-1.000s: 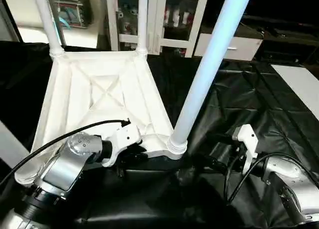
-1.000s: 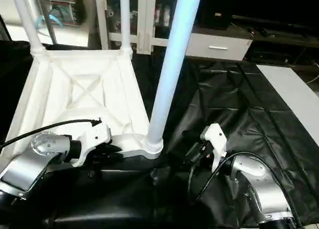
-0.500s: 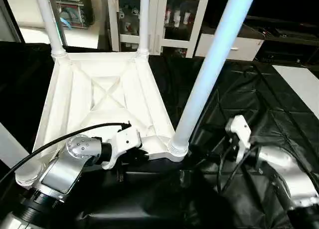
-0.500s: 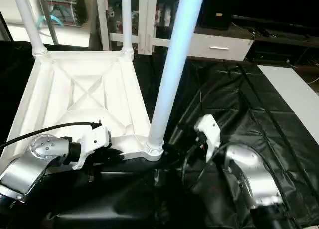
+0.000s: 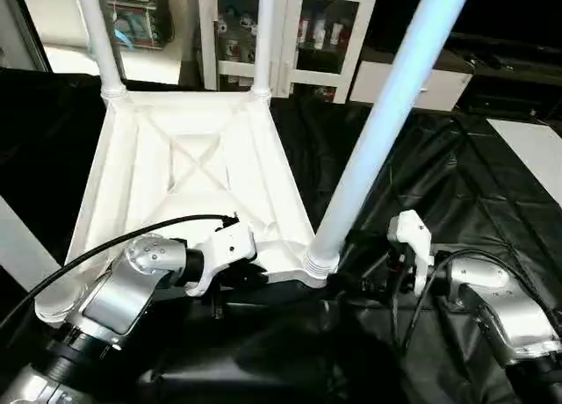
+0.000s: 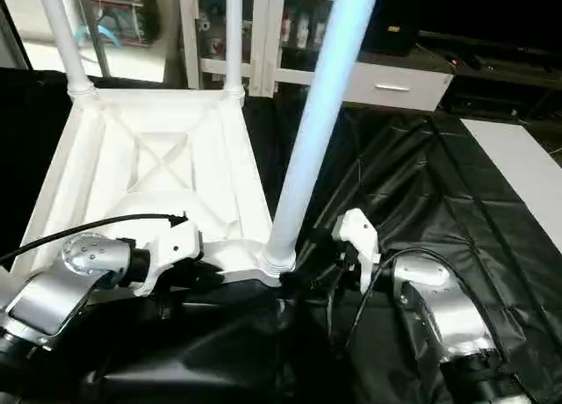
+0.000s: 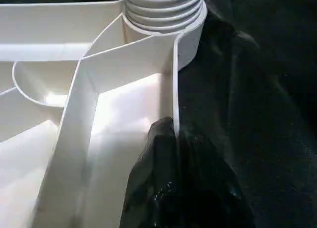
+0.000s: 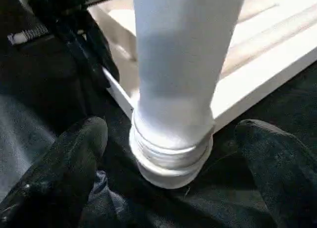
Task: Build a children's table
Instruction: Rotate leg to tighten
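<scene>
On upturned top (image 5: 189,171), four legs (image 5: 386,127).

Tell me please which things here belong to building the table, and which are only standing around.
For the job:
- table top, upside down
- near leg in its corner socket
- three other legs
- left gripper, shut on the top's rim
- right gripper, open around the near leg's base

Not for the job:
- black sheet
- glass cabinet
</scene>
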`<state>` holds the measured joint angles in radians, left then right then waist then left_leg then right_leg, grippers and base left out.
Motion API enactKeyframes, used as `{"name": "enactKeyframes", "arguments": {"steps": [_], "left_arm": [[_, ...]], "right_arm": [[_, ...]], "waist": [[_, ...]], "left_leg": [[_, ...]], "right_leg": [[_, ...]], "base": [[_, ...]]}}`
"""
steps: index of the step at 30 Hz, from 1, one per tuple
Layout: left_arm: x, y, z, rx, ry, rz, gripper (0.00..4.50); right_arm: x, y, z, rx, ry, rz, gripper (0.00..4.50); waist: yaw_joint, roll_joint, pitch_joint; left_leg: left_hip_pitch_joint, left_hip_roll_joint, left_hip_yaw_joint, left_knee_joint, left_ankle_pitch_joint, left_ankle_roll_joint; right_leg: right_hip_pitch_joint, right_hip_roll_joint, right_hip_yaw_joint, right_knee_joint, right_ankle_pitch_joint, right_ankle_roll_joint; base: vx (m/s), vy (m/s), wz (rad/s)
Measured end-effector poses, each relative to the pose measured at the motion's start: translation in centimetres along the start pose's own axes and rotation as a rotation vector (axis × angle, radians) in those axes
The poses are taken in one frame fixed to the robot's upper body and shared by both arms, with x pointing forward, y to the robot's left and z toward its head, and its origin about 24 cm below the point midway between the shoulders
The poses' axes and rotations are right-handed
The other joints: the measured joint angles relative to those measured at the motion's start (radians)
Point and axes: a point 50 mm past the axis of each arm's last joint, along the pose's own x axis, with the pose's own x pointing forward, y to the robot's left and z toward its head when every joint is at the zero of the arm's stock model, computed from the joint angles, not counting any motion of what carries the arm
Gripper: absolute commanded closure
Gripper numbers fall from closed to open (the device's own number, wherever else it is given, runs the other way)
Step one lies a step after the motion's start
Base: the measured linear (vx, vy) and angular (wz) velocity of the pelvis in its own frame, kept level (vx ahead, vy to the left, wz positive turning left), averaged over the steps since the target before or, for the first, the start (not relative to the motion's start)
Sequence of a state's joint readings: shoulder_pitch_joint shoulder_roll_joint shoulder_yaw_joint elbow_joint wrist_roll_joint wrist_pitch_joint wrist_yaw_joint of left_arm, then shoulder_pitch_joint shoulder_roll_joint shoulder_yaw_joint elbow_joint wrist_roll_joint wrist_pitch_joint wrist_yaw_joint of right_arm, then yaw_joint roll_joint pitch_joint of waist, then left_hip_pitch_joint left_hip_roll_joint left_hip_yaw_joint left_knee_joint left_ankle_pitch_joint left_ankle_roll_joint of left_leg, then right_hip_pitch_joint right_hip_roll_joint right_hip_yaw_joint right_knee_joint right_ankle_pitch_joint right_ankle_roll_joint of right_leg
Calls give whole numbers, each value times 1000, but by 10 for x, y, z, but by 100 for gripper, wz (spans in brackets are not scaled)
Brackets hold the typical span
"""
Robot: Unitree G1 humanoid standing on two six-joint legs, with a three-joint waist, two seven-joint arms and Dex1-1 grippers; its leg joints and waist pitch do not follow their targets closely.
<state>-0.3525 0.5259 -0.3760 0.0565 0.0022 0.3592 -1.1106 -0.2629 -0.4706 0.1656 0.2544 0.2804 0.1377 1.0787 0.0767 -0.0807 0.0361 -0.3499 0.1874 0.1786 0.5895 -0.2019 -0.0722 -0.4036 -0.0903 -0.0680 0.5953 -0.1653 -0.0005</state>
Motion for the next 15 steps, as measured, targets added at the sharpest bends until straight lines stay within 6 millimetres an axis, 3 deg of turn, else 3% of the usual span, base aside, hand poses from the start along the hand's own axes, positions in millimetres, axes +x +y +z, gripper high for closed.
{"name": "enactKeyframes", "arguments": {"steps": [8, 15], "left_arm": [[6, -5, 5, 42, -1, -83, 444], [8, -4, 5, 54, 9, -109, 450]], "right_arm": [[1, -2, 4, -16, -10, 44, 0], [-9, 1, 5, -2, -13, 139, 62]], "waist": [[16, 0, 0], [18, 0, 0]], "left_leg": [[-1, 0, 1, 0, 0, 0], [-1, 1, 1, 2, 0, 0]], "right_leg": [[0, 0, 0, 0, 0, 0], [1, -1, 0, 0, 0, 0]], "base": [[0, 0, 0], [0, 0, 0]]}}
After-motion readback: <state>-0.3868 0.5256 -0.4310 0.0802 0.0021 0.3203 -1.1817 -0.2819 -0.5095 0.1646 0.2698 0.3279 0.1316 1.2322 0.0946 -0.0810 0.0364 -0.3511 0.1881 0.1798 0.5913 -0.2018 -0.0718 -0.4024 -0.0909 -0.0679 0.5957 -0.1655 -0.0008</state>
